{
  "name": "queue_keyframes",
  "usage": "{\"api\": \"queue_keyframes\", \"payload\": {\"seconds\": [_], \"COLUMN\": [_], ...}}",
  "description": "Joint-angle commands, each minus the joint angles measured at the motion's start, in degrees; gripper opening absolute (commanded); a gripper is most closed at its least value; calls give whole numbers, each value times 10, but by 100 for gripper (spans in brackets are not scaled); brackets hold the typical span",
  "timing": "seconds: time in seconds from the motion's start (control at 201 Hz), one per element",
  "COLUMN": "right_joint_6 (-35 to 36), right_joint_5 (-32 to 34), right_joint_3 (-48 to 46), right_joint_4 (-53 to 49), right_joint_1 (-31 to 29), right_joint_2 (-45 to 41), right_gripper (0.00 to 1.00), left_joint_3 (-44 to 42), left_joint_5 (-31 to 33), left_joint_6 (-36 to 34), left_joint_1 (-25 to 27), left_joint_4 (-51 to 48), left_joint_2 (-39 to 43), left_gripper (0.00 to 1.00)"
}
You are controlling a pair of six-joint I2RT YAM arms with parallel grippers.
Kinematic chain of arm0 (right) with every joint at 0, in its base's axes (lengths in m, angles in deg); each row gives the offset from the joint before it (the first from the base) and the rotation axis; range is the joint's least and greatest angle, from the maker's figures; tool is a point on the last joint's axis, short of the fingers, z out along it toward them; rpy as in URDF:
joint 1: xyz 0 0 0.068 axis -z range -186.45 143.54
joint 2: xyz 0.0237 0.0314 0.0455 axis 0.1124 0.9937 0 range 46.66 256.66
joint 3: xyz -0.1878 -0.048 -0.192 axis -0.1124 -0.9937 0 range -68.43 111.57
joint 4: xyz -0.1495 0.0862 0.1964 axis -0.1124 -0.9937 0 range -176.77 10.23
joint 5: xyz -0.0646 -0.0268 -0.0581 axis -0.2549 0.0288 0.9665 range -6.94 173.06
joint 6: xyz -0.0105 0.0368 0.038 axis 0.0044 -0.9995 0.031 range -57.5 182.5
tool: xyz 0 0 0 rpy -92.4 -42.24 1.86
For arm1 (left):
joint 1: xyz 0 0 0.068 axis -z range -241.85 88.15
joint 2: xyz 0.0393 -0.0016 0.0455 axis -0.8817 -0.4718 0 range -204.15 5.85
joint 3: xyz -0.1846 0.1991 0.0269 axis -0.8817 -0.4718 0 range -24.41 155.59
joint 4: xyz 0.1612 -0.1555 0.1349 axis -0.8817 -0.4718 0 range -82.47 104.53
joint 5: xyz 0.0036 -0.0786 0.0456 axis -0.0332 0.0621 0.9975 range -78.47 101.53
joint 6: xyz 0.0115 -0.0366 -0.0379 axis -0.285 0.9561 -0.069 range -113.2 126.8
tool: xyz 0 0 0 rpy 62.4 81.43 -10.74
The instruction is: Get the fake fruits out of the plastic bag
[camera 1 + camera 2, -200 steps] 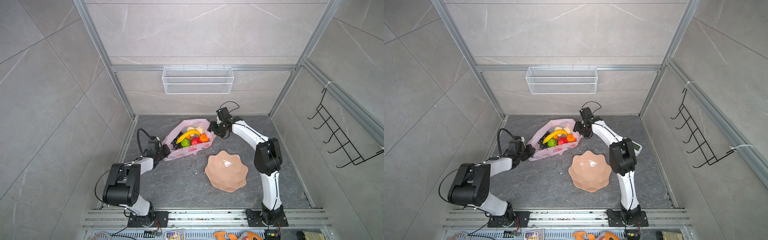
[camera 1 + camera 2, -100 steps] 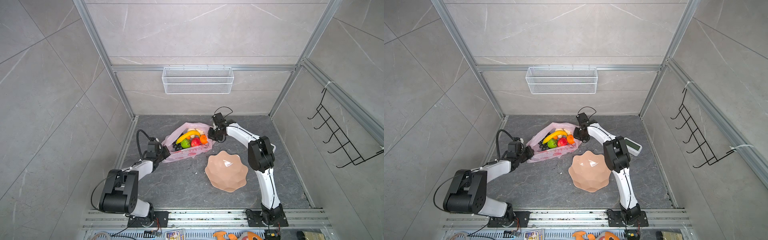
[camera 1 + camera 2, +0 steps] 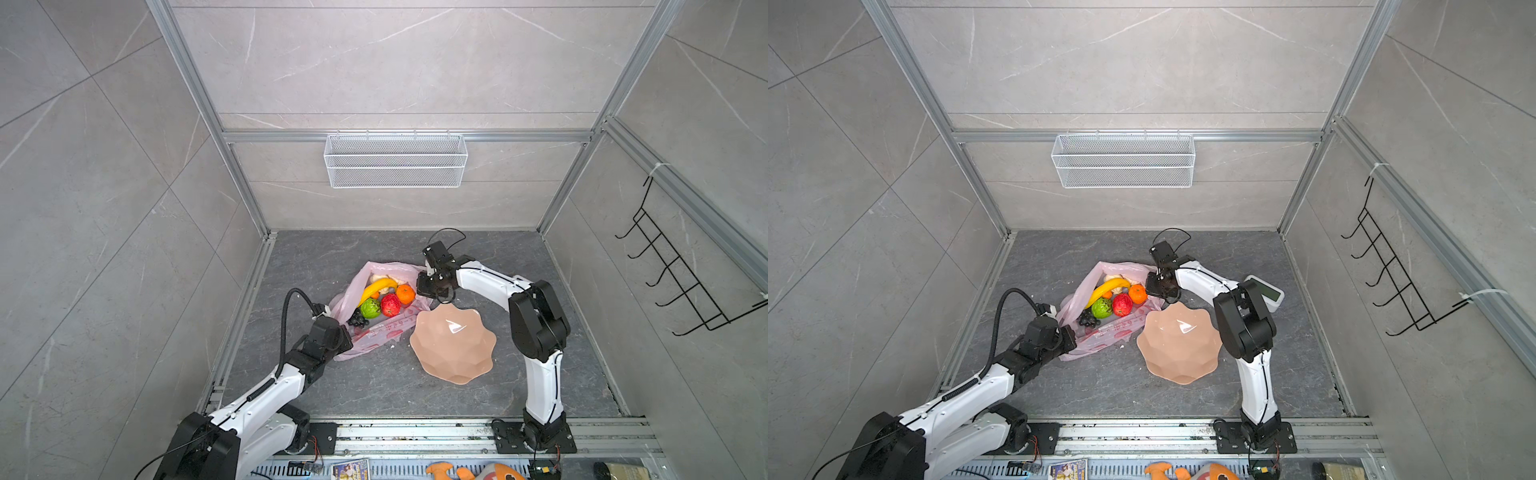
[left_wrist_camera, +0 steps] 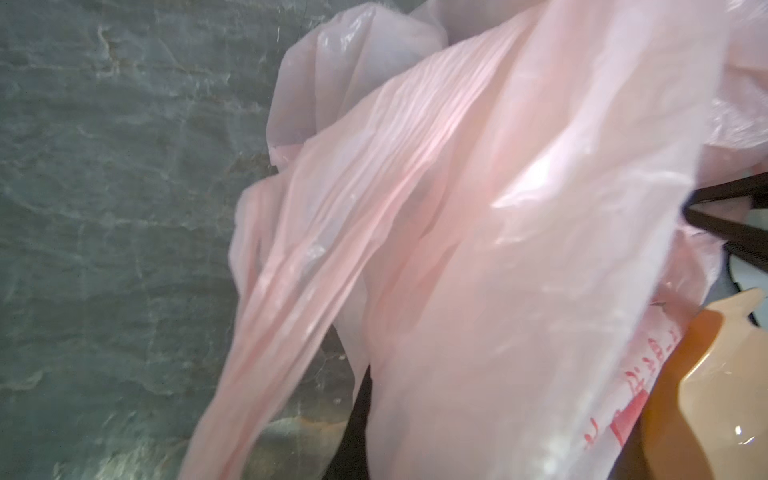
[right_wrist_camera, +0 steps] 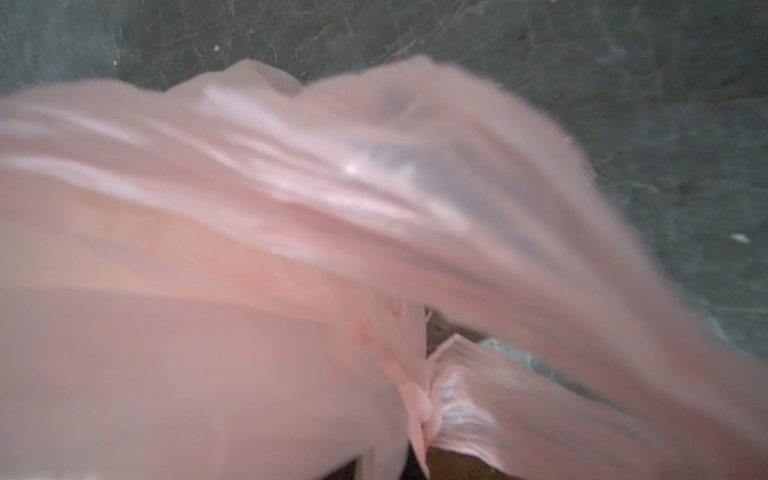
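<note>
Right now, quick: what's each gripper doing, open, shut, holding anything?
Left gripper: shut on the plastic bag, at its near edge.
Right gripper: at the bag's far rim; plastic hides the jaws, so cannot tell.

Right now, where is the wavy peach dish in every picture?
In a top view: the peach dish lies right of the pink plastic bag, nearer the camera.
In a top view: same spot, beside the bag.
Left wrist: only its edge shows, next to the bag's red print.
Right wrist: I cannot make it out; the blurred bag fills the picture.
Shared landmark: the pink plastic bag, in all four.
</note>
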Motion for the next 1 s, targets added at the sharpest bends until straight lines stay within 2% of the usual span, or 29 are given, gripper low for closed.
{"api": "queue_keyframes", "payload": {"seconds": [0.0, 0.159, 0.314, 0.488, 0.657, 0.762, 0.866, 0.996], "right_joint_6": [5, 9, 11, 13, -4, -29, -62, -67], "right_joint_5": [44, 58, 76, 110, 122, 92, 38, 54], "right_joint_3": [-32, -41, -41, -50, -31, 1, 48, 82], "right_joint_4": [15, 14, 5, -8, -39, -58, -93, -114], "right_joint_1": [1, 1, 0, -8, -43, -72, -86, -95], "right_joint_2": [-45, -61, -75, -110, -139, -126, -76, -38], "right_gripper": [12, 13, 21, 40, 53, 56, 57, 58], "left_joint_3": [6, 18, 33, 32, 27, 25, 24, 23], "left_joint_5": [20, 55, 61, 72, 79, 87, 90, 88], "left_joint_6": [25, 26, 27, 24, 26, 32, 34, 35], "left_joint_1": [25, 92, 117, 124, 123, 123, 123, 123], "left_joint_4": [-10, -2, 13, 15, 13, 9, 9, 10], "left_joint_2": [2, -33, -67, -65, -64, -61, -59, -59], "left_gripper": [9, 9, 10, 16, 17, 18, 18, 18]}}
